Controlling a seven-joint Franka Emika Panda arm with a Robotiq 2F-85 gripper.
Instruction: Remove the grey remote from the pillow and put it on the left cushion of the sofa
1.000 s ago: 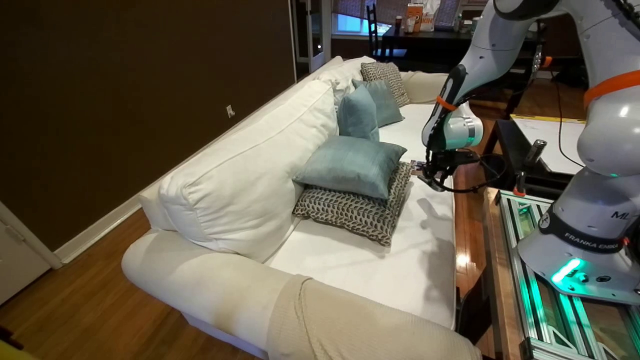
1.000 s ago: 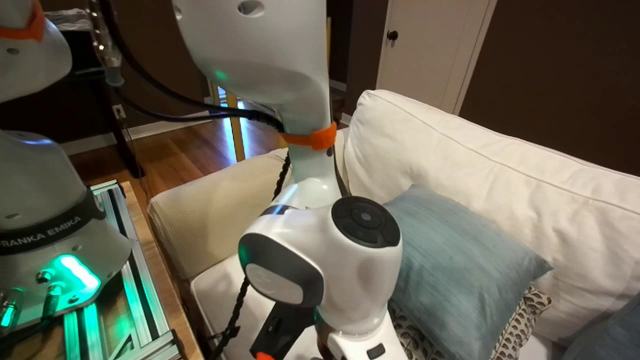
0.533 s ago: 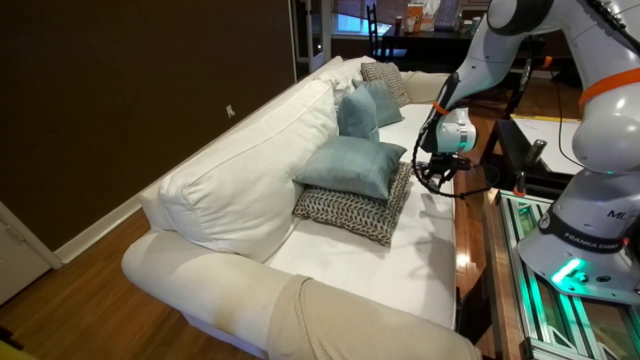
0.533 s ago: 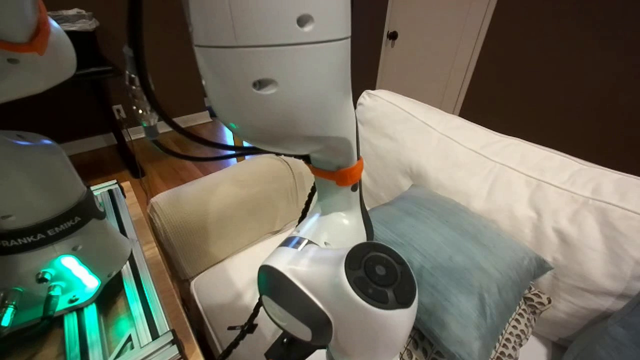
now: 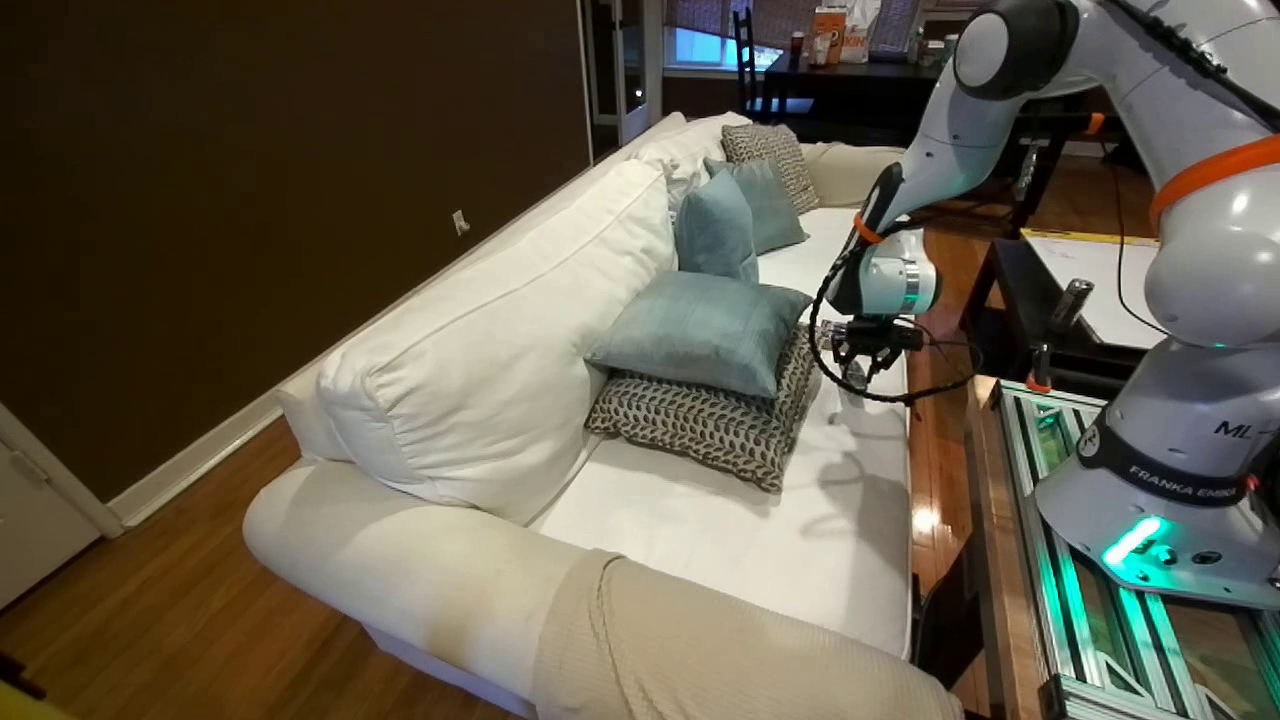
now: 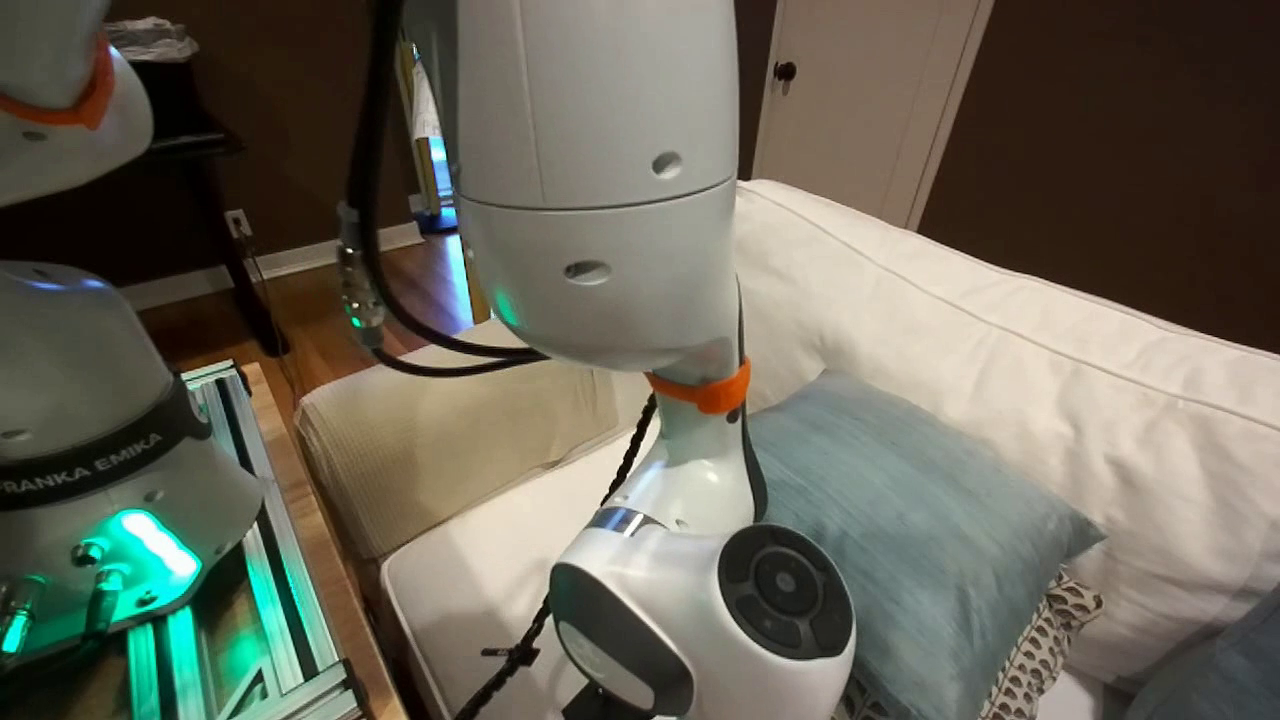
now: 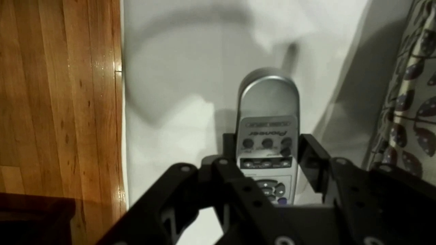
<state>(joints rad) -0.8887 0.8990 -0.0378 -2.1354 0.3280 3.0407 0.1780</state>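
The grey remote (image 7: 267,98) is light grey with dark buttons. In the wrist view my gripper (image 7: 266,147) has a black finger against each long side of it, shut on it. The remote's lower end is hidden behind the gripper. In an exterior view my gripper (image 5: 862,362) hangs over the front part of the sofa's white seat cushion (image 5: 690,550), and its shadow falls on the cushion. The seat cushion also shows in the wrist view (image 7: 170,143). The sofa (image 5: 420,540) is long and white. The gripper is mostly below the bottom edge of an exterior view (image 6: 600,705).
A patterned pillow (image 5: 690,425) with a blue pillow (image 5: 700,330) on top lies beside the gripper. The patterned pillow borders the wrist view's right side (image 7: 419,119). Wooden floor (image 7: 68,102) lies past the sofa's front edge. The robot's table (image 5: 1010,560) stands near that edge.
My arm has moved a little left and down in an exterior view, toward the near sofa arm, and its shadow moved too. The pillows have not moved.
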